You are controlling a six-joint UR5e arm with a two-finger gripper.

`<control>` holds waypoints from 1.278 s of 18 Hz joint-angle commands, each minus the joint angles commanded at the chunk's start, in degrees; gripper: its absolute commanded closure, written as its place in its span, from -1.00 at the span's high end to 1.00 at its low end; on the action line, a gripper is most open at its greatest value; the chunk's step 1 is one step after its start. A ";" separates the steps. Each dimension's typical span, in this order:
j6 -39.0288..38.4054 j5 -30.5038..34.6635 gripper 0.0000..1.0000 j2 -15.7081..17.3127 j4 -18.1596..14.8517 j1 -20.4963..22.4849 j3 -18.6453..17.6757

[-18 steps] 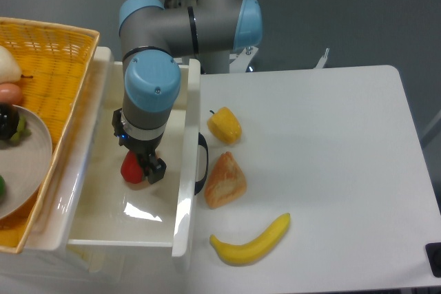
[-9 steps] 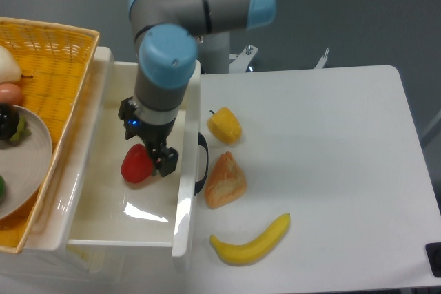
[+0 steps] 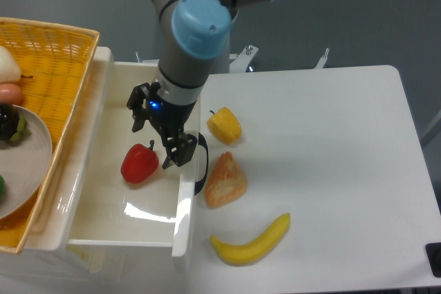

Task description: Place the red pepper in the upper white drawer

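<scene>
The red pepper [image 3: 139,163] lies on the floor of the upper white drawer [image 3: 131,222], near its middle, with its dark stem pointing up-right. The drawer stands pulled out, its black handle [image 3: 202,163] on the front panel at the right. My gripper [image 3: 158,135] hangs above the drawer, up and to the right of the pepper, open with nothing between its fingers. It is clear of the pepper.
A yellow pepper [image 3: 224,125], a croissant-like pastry [image 3: 224,180] and a banana [image 3: 251,240] lie on the white table right of the drawer. An orange wicker basket [image 3: 52,67] with a plate [image 3: 27,163] of food sits at the left.
The gripper has let go of the red pepper, opened, and risen up and to the right. The pepper stays on the drawer floor.
</scene>
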 joint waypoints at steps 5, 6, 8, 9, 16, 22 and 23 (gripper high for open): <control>-7.80 -6.48 0.97 0.18 0.87 2.72 0.00; -9.65 -9.29 0.98 0.18 1.49 4.12 0.00; -13.95 -14.31 0.98 0.62 2.63 6.76 0.00; -15.98 -16.25 0.98 0.79 3.51 7.99 0.00; -25.56 -18.73 0.98 0.97 11.15 13.18 0.00; -21.03 -19.87 1.00 0.80 12.04 18.89 0.44; -19.53 -19.52 1.00 0.80 11.95 19.86 0.44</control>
